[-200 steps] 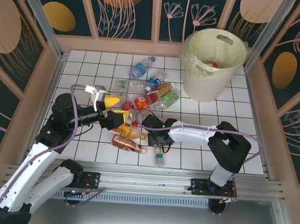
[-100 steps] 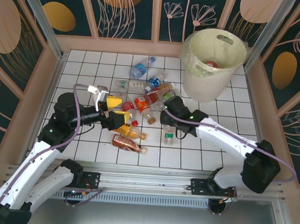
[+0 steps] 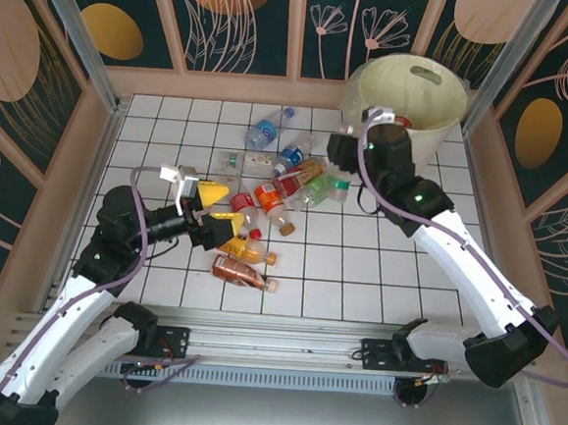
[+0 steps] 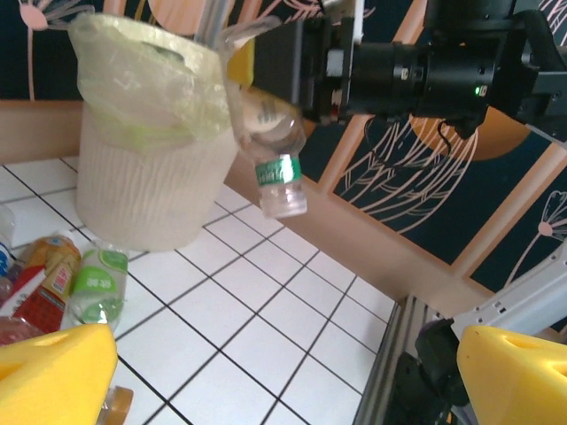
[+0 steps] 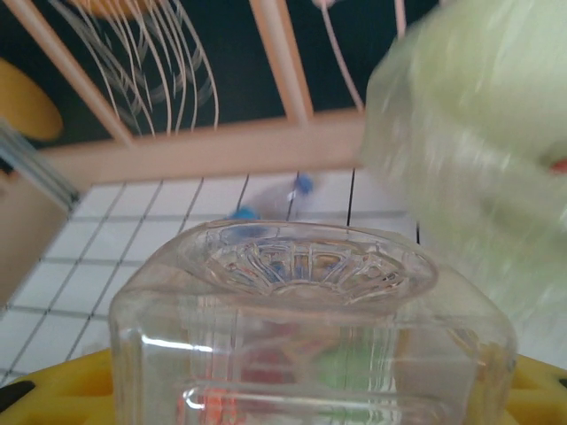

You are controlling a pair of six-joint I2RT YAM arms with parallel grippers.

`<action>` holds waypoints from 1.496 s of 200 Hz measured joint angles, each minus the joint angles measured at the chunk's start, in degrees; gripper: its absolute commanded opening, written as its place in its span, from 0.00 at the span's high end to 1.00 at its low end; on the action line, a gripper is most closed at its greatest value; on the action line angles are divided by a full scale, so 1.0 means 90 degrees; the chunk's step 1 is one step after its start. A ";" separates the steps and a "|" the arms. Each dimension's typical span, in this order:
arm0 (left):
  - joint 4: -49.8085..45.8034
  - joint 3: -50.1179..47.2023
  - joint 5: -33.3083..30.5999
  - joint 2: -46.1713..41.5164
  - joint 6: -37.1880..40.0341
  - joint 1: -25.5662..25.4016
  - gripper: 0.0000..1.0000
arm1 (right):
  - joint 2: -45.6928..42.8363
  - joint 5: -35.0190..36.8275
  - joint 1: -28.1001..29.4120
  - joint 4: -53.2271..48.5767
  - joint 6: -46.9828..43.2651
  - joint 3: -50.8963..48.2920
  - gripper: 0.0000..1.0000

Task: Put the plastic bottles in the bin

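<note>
So the right hand (image 4: 255, 102) has its fingers closed narrow around one clear bottle (image 4: 276, 168) with a green label. It grips the body near the base, so the bottle's long axis hangs tilted with the cap pointing down, and the right wrist view looks straight onto the ribbed bottom. What matters next is the bin (image 3: 443, 127). Going by the top view, the bottle hangs just outside the bin's near-left wall, level with the rim or thereabouts, and not over the opening yet. My guess is the hand needs to go across that rim toward the middle before it lets go. The right arm is the nearer one by a lot. The left hand (image 3: 220, 208) is spread wide with nothing in it, well apart from the bin on the left, hovering over the pile of loose bottles (image 3: 271, 194) lying flat on the desk (image 3: 378, 269). Counts: one bin, one bottle held, and what looks like one red-capped bottle (image 3: 401, 120) already down inside the bin. I get roughly ten on the desk left of the bin, but they overlap and the left hand covers some, so I can't give an exact number.
</note>
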 measured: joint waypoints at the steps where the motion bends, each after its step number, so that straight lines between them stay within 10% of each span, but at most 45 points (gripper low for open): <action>1: 0.0002 0.0000 0.0000 -0.0002 -0.0002 0.0000 0.01 | 0.0002 -0.0007 -0.0012 0.0005 -0.0012 0.0015 0.41; 145: 0.0245 -0.0022 -0.0313 0.0024 -0.0041 0.0000 0.01 | 0.2314 0.0425 -0.2567 0.1314 -0.0716 0.2489 0.40; 299: 0.0236 -0.0022 -0.0313 0.0185 -0.0041 0.0000 0.01 | 0.4386 0.0136 -0.3568 -0.0682 -0.1710 0.4306 0.40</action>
